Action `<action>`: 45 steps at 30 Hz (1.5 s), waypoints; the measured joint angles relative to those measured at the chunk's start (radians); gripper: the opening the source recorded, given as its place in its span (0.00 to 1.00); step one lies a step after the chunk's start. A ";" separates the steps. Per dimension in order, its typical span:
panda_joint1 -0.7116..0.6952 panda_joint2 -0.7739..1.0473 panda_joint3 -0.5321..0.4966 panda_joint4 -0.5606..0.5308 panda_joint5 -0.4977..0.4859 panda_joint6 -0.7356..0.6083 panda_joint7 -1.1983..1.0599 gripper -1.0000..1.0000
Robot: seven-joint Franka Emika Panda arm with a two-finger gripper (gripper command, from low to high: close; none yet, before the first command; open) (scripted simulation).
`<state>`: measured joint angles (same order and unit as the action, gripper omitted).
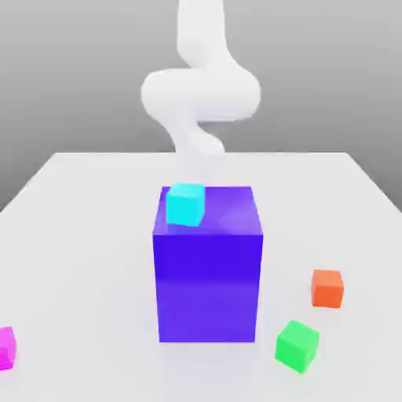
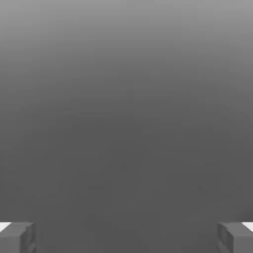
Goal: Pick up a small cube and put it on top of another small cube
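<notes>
The gripper is spread wide, its two grey fingertips far apart with nothing between them, just grey haze ahead. Out on the white table, a tall blue block stands in the middle, and a cyan cube sits on its top, near the corner at the exterior view's left. The white arm curls up behind the block. An orange cube and a green cube rest on the table at the right (close together, not touching); a magenta cube is at the left edge.
</notes>
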<state>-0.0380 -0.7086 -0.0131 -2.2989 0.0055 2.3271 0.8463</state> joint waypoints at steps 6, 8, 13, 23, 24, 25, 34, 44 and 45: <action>-0.085 0.223 -0.041 0.002 0.009 0.067 0.117 0.50; -0.109 0.296 -0.057 0.003 0.012 0.089 0.155 0.50; -0.168 0.476 -0.102 0.005 0.027 0.143 0.244 0.50; -0.303 0.842 -0.182 0.010 0.098 0.250 0.394 0.50; -0.312 0.879 -0.189 0.011 0.109 0.260 0.406 0.50; -0.323 0.916 -0.197 0.011 0.120 0.270 0.418 0.50; -0.426 1.235 -0.165 0.050 0.234 0.432 0.425 0.00; -0.405 1.148 -0.195 0.030 0.198 0.367 0.452 0.00; -0.397 1.114 -0.206 0.021 0.183 0.341 0.463 0.00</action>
<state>-0.4346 0.4051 -0.2189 -2.2775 0.1888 2.6679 1.3089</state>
